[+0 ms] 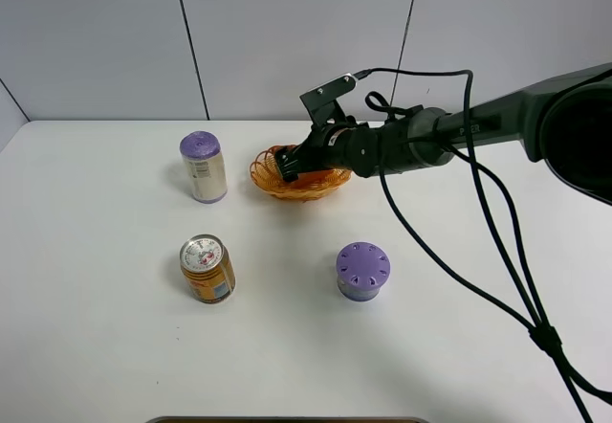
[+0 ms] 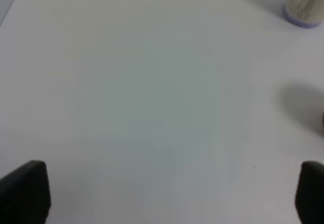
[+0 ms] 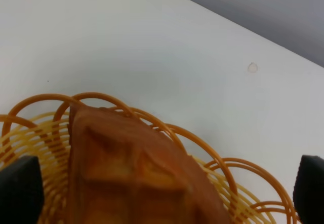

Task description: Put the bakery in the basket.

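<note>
The bakery (image 3: 126, 173), an orange-brown waffle wedge with square dimples, lies in the basket (image 3: 202, 148) in the right wrist view. The orange-yellow wicker basket (image 1: 304, 189) sits at the back middle of the table. My right gripper (image 1: 290, 163) hangs over the basket's left part and hides the waffle in the high view. In the right wrist view this gripper (image 3: 164, 188) is open, with its fingertips (image 3: 20, 188) wide apart on either side of the waffle and not touching it. My left gripper (image 2: 164, 193) is open and empty over bare table.
A white can with a purple top (image 1: 203, 166) stands left of the basket; its base shows in the left wrist view (image 2: 304, 3). An orange can (image 1: 207, 268) stands at the front left. A purple round lidded tub (image 1: 362, 271) stands at the front middle. Cables (image 1: 497, 251) trail from the right arm.
</note>
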You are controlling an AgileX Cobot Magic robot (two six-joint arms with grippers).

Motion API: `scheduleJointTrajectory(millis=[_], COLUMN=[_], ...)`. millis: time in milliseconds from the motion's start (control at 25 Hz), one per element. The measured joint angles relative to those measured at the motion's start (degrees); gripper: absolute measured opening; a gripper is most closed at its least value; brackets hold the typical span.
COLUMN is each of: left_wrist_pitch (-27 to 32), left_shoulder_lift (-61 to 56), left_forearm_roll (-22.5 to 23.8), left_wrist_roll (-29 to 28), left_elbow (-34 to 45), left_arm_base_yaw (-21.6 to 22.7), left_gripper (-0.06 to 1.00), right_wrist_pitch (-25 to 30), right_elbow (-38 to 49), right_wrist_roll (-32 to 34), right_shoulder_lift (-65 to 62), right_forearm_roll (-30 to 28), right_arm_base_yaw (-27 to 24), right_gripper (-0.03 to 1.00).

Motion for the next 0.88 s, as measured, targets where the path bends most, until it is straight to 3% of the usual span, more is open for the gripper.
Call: scheduleJointTrajectory(millis=[400, 880], left_wrist_pitch=[0.0, 0.0], left_shoulder_lift=[0.0, 0.0], left_forearm_roll=[0.0, 0.0], left_wrist_roll=[0.0, 0.0], left_elbow=[0.0, 0.0], left_arm_base_yaw=[0.0, 0.0], left_gripper=[0.99, 0.99], right_wrist_pitch=[4.8, 12.7], right_elbow=[0.0, 0.0], right_wrist_roll=[0.0, 0.0], right_shoulder_lift=[-7.5, -30.9], right_forearm_roll=[0.0, 0.0], right_arm_base_yaw=[0.0, 0.0], right_gripper=[0.99, 0.99])
